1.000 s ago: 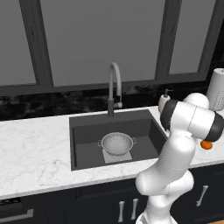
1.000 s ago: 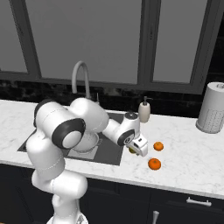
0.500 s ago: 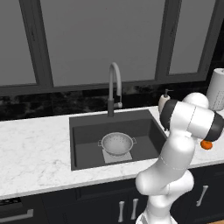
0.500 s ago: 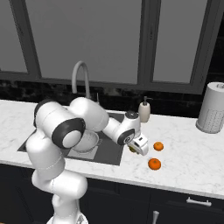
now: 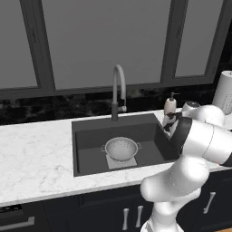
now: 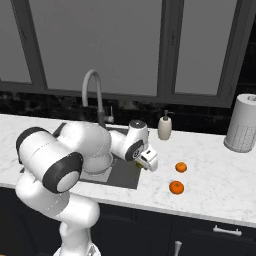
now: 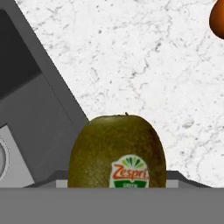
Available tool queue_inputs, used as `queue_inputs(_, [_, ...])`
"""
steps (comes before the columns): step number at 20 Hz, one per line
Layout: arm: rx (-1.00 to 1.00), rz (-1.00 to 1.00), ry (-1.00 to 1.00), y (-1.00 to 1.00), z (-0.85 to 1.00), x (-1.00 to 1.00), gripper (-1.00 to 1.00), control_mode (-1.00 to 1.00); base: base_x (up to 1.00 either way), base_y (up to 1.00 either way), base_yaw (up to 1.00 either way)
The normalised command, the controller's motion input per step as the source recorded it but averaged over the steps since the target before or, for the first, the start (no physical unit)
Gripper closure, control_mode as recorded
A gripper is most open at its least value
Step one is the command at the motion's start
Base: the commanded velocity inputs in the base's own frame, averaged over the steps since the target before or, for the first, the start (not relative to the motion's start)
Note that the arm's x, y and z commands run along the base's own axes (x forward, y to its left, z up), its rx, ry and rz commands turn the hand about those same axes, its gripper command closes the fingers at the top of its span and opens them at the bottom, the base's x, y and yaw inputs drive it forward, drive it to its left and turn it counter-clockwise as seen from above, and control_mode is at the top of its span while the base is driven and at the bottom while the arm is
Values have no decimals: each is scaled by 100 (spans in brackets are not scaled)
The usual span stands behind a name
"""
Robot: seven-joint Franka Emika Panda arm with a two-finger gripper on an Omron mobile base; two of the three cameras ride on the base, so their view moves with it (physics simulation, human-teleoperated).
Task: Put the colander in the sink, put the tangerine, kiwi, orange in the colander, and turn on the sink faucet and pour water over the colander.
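Note:
The olive-brown kiwi [image 7: 116,148] with its label fills the lower middle of the hand view, just over the marble counter beside the sink's right rim. My gripper [image 6: 143,164] is shut on the kiwi [image 6: 138,164]; its fingertips are hidden. The silver colander [image 5: 121,148] stands upright on the light patch in the dark sink [image 5: 90,136]. To the right on the counter lie the small tangerine [image 6: 181,167] and the larger orange [image 6: 176,187]. The gooseneck sink faucet [image 5: 117,86] rises behind the basin, and no water runs from it.
A soap dispenser [image 6: 164,127] stands at the back of the counter to the right of the sink. A tall perforated grey cylinder [image 6: 242,122] stands at the far right. An orange fruit [image 7: 217,19] shows at the top right corner of the hand view.
The jaws have narrowed onto the kiwi. The arm has moved toward the sink, and the colander and the two orange fruits lie as before.

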Motion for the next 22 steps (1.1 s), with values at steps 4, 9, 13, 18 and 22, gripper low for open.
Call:
queue_inputs(4, [0,5,0,87,14,-1,100,-100,0,0,0])
queue_inputs(9, [1,8,0,82,2,0,100,-100,0,0,0])
queue_inputs(13, [2,9,0,75,1,12,100,-100,0,0,0])
queue_inputs(18, [0,8,6,73,0,22,100,-100,0,0,0])
queue_inputs(22, [0,6,16,60,0,33,100,-100,0,0,0])
